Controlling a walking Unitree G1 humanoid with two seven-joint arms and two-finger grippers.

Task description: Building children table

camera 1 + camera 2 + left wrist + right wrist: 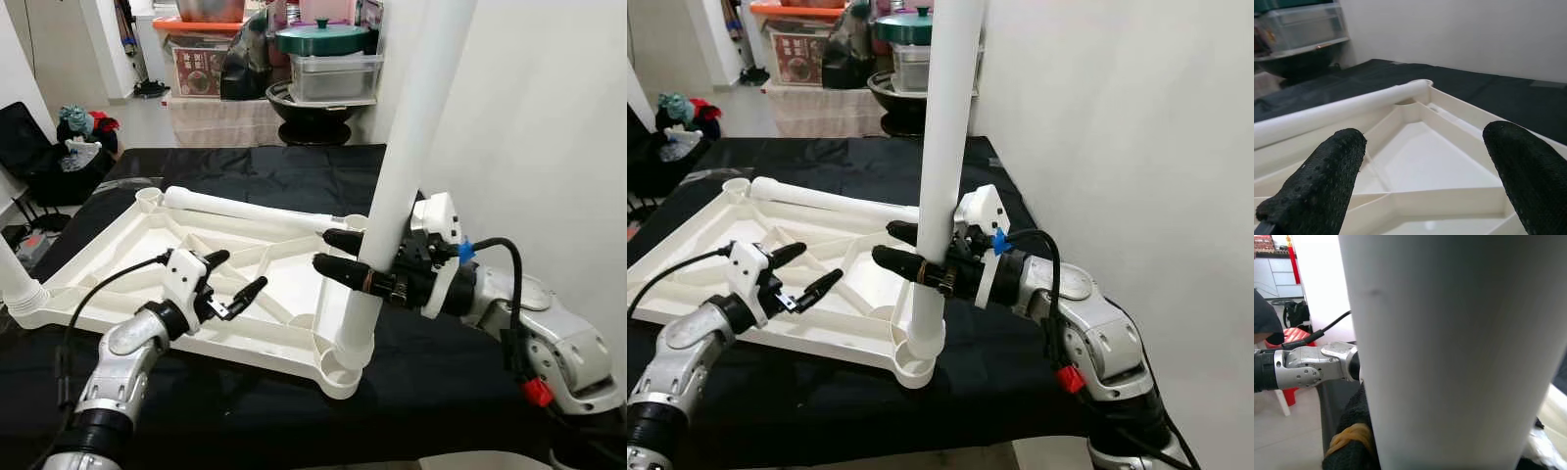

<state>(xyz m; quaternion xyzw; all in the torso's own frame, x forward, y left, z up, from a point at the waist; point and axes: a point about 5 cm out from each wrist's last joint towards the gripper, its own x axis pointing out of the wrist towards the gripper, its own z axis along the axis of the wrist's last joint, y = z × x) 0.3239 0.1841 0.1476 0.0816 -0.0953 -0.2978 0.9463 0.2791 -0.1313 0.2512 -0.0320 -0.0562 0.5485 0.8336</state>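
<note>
Your right gripper (pixel 345 250) clasps the upright leg (pixel 397 186) at the tabletop (pixel 127 240) corner, near the wall (pixel 549 117). Your left gripper (pixel 233 279) hovers spread apart over the ribbed underside.

The tall white leg (pixel 392 196) stands at the tabletop's (pixel 147 255) near corner, blocking you there. The wall (pixel 549 127) crowds the surface's (pixel 294 171) right edge.
</note>
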